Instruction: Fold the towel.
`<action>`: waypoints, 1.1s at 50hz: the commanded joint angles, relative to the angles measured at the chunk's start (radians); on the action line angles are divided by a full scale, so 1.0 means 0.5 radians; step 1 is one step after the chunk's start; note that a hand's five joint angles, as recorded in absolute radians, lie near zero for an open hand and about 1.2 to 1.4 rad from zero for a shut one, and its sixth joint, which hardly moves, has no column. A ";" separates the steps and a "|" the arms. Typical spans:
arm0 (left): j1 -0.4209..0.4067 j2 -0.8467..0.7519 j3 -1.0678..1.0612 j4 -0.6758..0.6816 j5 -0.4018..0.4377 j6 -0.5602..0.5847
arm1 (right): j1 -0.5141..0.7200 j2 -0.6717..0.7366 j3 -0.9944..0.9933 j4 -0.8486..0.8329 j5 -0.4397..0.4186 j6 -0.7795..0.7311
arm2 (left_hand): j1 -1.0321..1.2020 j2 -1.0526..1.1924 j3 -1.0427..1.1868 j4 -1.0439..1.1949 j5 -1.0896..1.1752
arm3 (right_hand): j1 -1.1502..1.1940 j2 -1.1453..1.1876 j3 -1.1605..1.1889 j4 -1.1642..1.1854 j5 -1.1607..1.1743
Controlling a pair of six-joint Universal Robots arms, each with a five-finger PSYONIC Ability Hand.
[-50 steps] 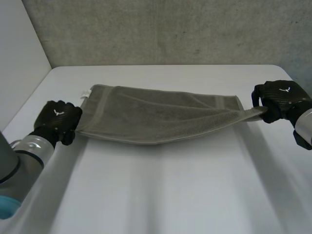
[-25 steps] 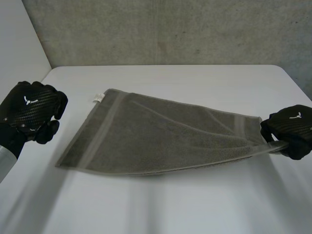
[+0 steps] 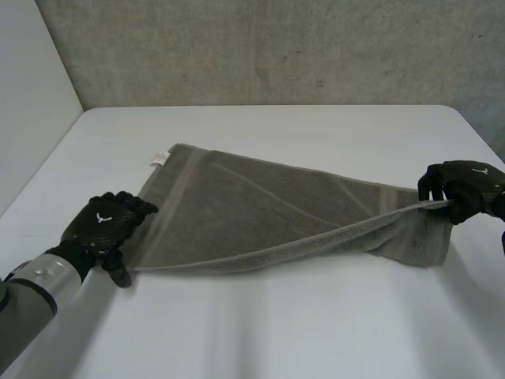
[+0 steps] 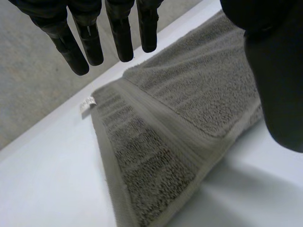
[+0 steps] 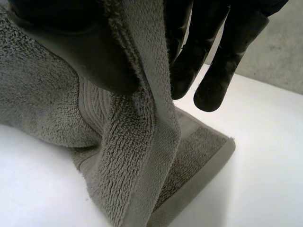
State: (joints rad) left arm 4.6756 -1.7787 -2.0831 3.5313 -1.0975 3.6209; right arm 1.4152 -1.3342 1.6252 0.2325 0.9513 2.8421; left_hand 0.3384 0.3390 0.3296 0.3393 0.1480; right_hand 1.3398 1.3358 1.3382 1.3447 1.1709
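Head view: grey-green terry towel (image 3: 260, 213) lies across the white tabletop (image 3: 276, 324). The right hand (image 3: 461, 185) holds the top layer's right corner up off the lower layer. The left hand (image 3: 106, 227) is at the near-left corner.
Left wrist view: fingers (image 4: 120, 38) straight and released, above the ribbed border band; small white label (image 4: 87, 103) at the far corner.
Right wrist view: fingers (image 5: 222, 71) pinch the looped pile.

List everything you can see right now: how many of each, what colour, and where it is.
towel: one, grey-green, across the middle of the table, right end lifted
label: one, white, at the towel's far left corner
table: one, white, under the towel
wall: one, grey concrete, behind the table
side panel: one, white, left of the table
left hand: one, black, open at the towel's near left corner
right hand: one, black, fingers pinching the towel's right edge
left arm: one, grey, near left
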 commanded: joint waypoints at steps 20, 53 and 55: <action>-0.163 -0.415 0.297 0.027 -0.023 -0.035 | -0.109 0.042 0.106 -0.100 0.082 0.025 | 1.472 1.471 1.490 1.470 1.504 | 0.113 0.121 0.116 0.103 0.102; -0.427 -0.811 1.187 0.233 -0.226 -0.324 | -0.029 0.290 -0.249 -0.290 0.174 0.295 | 2.116 2.115 2.133 2.114 2.148 | 0.113 0.121 0.116 0.103 0.102; -0.454 -0.976 1.453 0.212 -0.329 -0.324 | -0.014 0.352 -0.311 -0.306 0.224 0.338 | 2.116 2.115 2.133 2.114 2.148 | 0.113 0.121 0.116 0.103 0.102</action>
State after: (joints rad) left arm 4.4913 -2.1068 -1.5924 3.6529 -1.1866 3.4591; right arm 1.3897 -1.2565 1.5535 0.1114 1.0064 2.9224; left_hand 1.3564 1.3565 1.3778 1.3583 1.1909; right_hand 1.3398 1.3358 1.3382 1.3447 1.1709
